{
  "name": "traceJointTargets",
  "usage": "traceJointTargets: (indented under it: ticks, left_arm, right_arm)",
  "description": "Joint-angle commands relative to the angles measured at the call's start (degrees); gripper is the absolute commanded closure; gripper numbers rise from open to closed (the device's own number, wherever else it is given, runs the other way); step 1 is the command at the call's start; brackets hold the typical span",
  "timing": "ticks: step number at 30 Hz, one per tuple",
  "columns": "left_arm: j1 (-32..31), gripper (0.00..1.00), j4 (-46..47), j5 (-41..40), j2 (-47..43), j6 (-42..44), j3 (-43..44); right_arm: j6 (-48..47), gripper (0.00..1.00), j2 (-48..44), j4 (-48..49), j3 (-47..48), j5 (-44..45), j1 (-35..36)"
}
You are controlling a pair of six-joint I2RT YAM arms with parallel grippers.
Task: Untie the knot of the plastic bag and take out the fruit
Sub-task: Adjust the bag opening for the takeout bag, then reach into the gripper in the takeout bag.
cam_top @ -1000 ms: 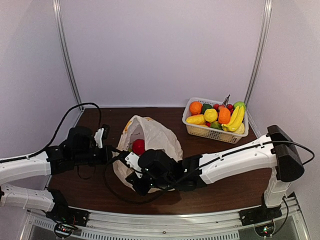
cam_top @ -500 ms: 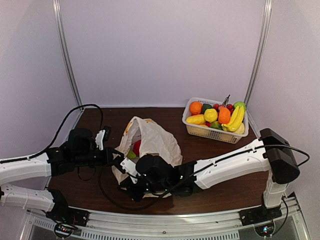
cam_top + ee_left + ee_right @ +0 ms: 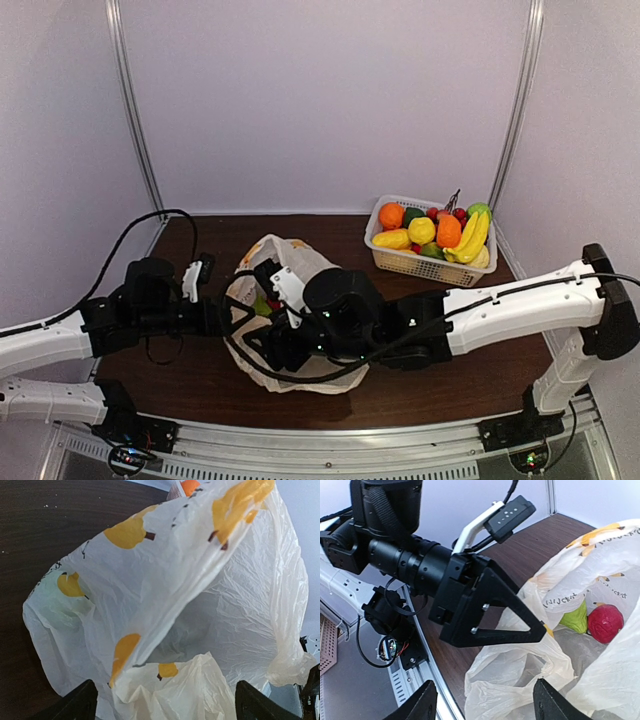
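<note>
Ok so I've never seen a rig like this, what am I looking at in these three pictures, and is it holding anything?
This is a robot: a left arm and a right arm, white, bolted at the near edge of a dark table, each ending in a two-finger gripper. The wide picture is from a fixed camera above and behind; the other two from wrist cameras. On the table lie a thin cream plastic bag, mouth open, and a white basket of toy fruit. The right wrist view looks into the bag, showing a red fruit and a green fruit. The left gripper and the right gripper are both open, loose plastic between their fingers; nothing looks gripped.
</note>
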Motion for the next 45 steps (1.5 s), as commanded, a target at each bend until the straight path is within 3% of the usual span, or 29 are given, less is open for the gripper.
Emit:
traceJointTargets:
  ticks: [1,8,16,20,25,29,31,33,39,45]
  left_arm:
    - [0.15,0.02,-0.89,-0.34,0.86,-2.34,-1.63]
    - [0.13,0.07,1.73,-1.14,3.61,-2.75,-2.09]
    - [0.13,0.79,0.22,-3.6,4.88,-2.32,-2.09]
    - [0.13,1.0,-6.16,-6.13,2.51,-0.53,-0.62]
    - [0.15,1.0,-10.49,-6.44,-1.57,0.33,-0.14]
    - [0.22,0.98,-7.33,0.53,-3.75,2.81,0.26]
    - [0.22,0.82,-6.87,3.87,-3.27,4.23,1.99]
    - [0.36,0.53,-9.15,3.94,-2.54,5.85,4.99]
    - [5.97,0.15,-16.88,5.33,2.28,13.33,18.07]
    - [12.54,0.03,-16.56,13.26,12.77,19.57,29.12]
  right_arm:
    - [2.95,0.33,1.02,-2.59,-0.85,4.07,-1.78]
    - [4.85,0.43,5.8,-2.87,1.54,3.33,-5.55]
    - [4.31,0.52,12.58,-4.08,4.22,8.2,-9.91]
    - [5.21,0.54,13.42,-2.32,1.16,9.0,-13.14]
    - [4.53,0.55,12.46,0.36,-4.2,9.27,-15.27]
    - [1.06,0.53,11.88,2.73,-6.56,8.12,-15.35]
    - [0.36,0.53,11.64,2.73,-6.97,8.04,-15.33]
    - [0.37,0.53,11.42,3.01,-7.09,8.04,-15.35]
    - [1.69,0.43,11.67,3.61,-5.87,8.84,-15.34]
    - [3.56,0.38,12.45,4.43,-5.41,8.84,-15.35]
